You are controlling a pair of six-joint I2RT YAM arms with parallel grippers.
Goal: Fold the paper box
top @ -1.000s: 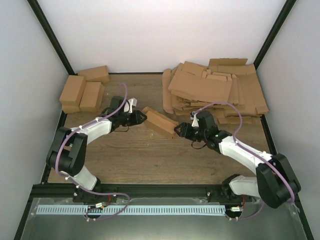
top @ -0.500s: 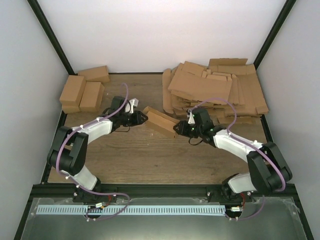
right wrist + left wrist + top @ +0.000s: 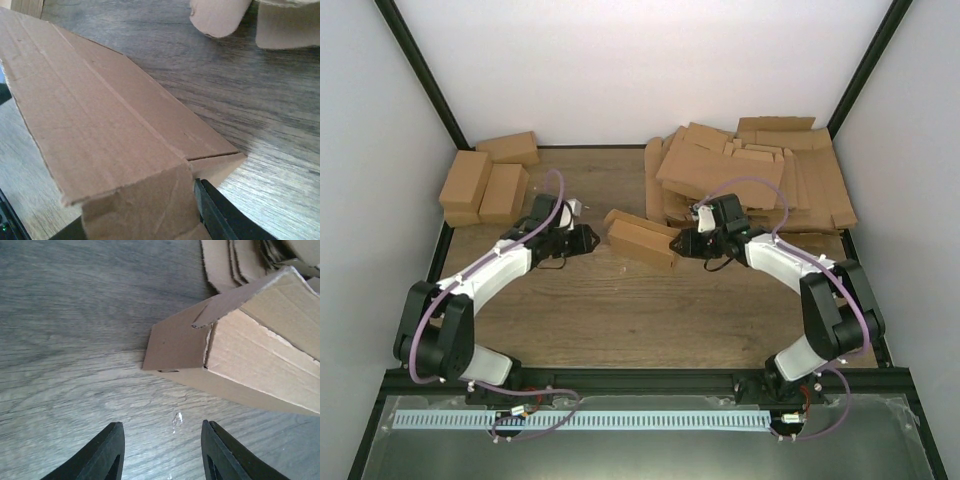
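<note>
Wooden table (image 3: 620, 310) holds a plain paper box (image 3: 642, 242).

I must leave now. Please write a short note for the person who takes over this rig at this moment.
Left hand: open, empty, just short of the box.
Right hand: the box's other end sits between its fingers; grip unclear.
Box: between the hands, shaped into a sleeve; the flap facing the left hand sticks out.
Left to do: close the end flaps.
Folded boxes far left, flat blanks far right.
</note>
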